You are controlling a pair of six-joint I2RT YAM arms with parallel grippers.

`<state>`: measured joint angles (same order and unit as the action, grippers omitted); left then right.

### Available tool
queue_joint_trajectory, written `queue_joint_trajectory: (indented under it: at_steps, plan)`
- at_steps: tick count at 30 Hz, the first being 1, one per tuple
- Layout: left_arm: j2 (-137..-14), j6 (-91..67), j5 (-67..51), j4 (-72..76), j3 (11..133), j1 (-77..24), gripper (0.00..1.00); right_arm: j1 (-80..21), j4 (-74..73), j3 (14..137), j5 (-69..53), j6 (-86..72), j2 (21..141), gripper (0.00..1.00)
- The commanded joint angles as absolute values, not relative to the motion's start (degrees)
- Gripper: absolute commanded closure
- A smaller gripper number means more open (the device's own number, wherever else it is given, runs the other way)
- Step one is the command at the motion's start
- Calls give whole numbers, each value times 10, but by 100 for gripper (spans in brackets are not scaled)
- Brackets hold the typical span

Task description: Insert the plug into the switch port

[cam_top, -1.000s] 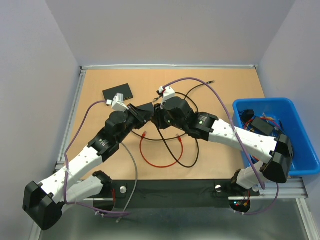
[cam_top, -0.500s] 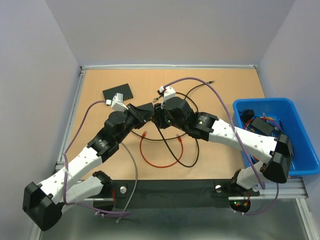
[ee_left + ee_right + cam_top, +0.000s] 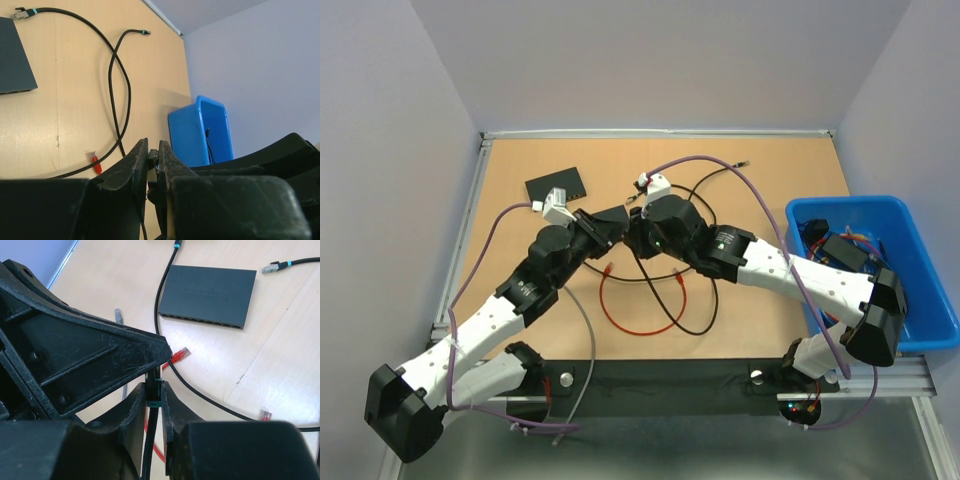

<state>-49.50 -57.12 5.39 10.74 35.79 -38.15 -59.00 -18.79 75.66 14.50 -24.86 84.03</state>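
Right gripper (image 3: 152, 390) closed tighter — black cable (image 3: 148, 450) pinched.

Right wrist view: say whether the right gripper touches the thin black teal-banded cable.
Touching. Right wrist view: the right gripper pinches the thin black cable between both fingers, no gap.

The left gripper has stayed in place in the top view, and so has the right gripper (image 3: 152, 390).
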Motion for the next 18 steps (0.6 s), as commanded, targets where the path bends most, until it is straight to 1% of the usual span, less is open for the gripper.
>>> queue_joint_trajectory:
  at_steps: [1, 3, 4, 8, 10, 11, 13, 14, 17, 18]
  plan:
    - [-482, -556, 43, 146, 347, -384, 84, -593, -161, 749, 163, -249, 823, 89]
    - [-483, -550, 45, 143, 348, -384, 71, -593, -162, 739, 169, -246, 822, 89]
    - [-483, -547, 49, 139, 351, -383, 62, -593, -162, 735, 172, -245, 820, 89]
    - [-490, -514, 73, 96, 368, -370, 50, -585, -161, 708, 180, -243, 812, 89]
    - [-501, -502, 56, 93, 373, -345, 45, -577, -161, 693, 179, -243, 811, 89]
    - [-506, -496, 47, 95, 375, -331, 45, -574, -161, 689, 178, -243, 812, 89]
    - [-529, -475, 28, 98, 384, -307, 44, -569, -161, 684, 175, -243, 819, 90]
    - [-540, -465, 3, 107, 387, -275, 44, -563, -161, 682, 172, -241, 823, 90]
    - [-601, -428, -50, 124, 413, -230, 44, -553, -156, 683, 164, -235, 848, 90]
    - [-641, -418, -56, 126, 424, -208, 44, -550, -153, 684, 160, -234, 856, 91]
